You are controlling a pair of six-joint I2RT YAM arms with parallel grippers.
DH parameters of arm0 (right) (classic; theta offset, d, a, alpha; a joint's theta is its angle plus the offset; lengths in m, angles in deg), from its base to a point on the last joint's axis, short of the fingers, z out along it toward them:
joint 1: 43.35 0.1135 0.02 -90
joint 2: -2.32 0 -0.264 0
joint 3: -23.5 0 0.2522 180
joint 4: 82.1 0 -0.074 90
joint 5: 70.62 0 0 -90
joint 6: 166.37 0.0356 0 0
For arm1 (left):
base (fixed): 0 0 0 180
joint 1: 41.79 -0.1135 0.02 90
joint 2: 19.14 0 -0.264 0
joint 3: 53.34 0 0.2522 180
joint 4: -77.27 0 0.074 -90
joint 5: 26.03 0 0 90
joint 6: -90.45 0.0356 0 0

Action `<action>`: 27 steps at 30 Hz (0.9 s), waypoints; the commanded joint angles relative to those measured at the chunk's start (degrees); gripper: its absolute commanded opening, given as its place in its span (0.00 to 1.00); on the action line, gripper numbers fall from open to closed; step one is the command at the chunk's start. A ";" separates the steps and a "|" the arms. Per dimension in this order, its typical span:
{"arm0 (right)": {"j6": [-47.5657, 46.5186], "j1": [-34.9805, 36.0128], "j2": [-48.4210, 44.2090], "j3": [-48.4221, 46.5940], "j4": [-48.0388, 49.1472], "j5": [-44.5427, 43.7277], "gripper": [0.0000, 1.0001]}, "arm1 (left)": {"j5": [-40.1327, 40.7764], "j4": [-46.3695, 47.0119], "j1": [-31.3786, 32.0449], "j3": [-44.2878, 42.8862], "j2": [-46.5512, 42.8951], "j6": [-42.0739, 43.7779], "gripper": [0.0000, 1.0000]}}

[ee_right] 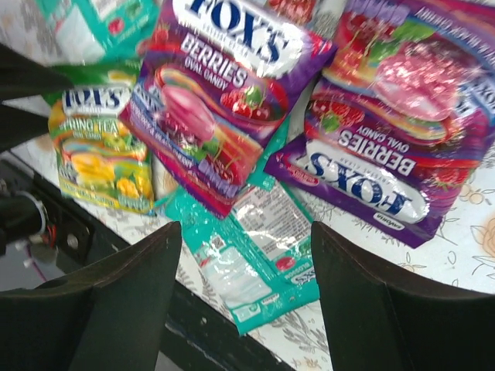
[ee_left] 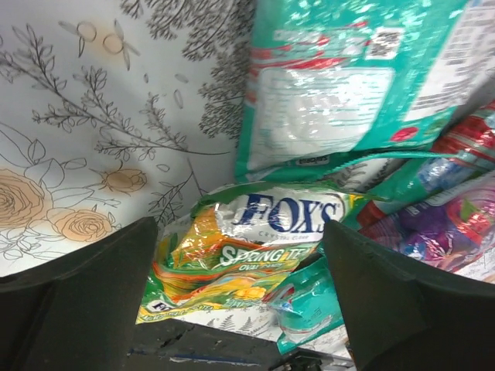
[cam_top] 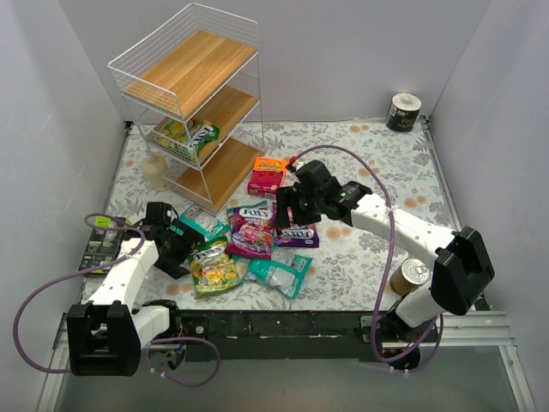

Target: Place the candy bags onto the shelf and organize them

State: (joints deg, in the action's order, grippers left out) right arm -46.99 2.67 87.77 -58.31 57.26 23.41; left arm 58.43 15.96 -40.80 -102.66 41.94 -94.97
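The white wire shelf [cam_top: 193, 94] stands at the far left, with a yellow-green bag [cam_top: 190, 137] on its middle tier. Several candy bags lie in a loose pile on the floral cloth: a teal one [cam_top: 203, 225], two purple FOX'S ones [cam_top: 252, 230] [cam_top: 298, 236], a yellow-green one [cam_top: 214, 268] and another teal one [cam_top: 280, 273]. My left gripper [ee_left: 240, 309] is open just above the yellow-green Spring Tea bag [ee_left: 255, 247]. My right gripper [ee_right: 246, 301] is open above the pile, over the teal bag [ee_right: 255, 263], with the purple Berries bags [ee_right: 216, 100] [ee_right: 394, 139] beyond.
An orange-pink box [cam_top: 267, 174] lies by the shelf's foot. One metal can [cam_top: 410, 276] stands near the right arm's base and another [cam_top: 403, 112] in the far right corner. A dark device [cam_top: 103, 245] sits at the left edge. The table's black front edge [cam_top: 283, 322] is close in front of the pile.
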 commanded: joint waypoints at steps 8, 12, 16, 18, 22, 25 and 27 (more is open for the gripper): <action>-10.40 2.67 4.99 2.73 -5.13 14.07 0.75 | -10.45 4.04 4.53 8.22 -3.06 -2.84 0.63; -10.23 3.55 5.69 6.25 -3.54 15.30 0.76 | -12.73 6.06 7.79 8.30 -3.51 -3.55 0.59; -10.05 3.55 8.40 8.02 -2.92 16.97 0.75 | -14.67 8.52 11.39 8.31 -1.14 -4.60 0.55; -10.05 3.55 9.73 8.28 -3.36 16.71 0.75 | -15.02 9.14 12.98 8.13 -0.09 -3.91 0.55; -8.74 3.46 11.75 9.34 -5.03 9.35 0.75 | -17.57 13.35 14.30 7.25 2.63 -1.62 0.55; -5.85 2.07 12.46 10.04 -6.35 3.19 0.76 | -19.33 17.22 16.49 5.67 5.00 -0.65 0.55; -4.35 -0.39 13.07 10.48 -7.40 -0.76 0.76 | -20.12 20.20 17.63 4.53 6.59 -0.65 0.56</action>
State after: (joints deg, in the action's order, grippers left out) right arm -53.54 6.08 98.59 -50.07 53.50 35.24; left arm 42.93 28.46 -25.50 -94.87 46.44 -96.59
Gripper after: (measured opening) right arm 0.755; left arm 0.553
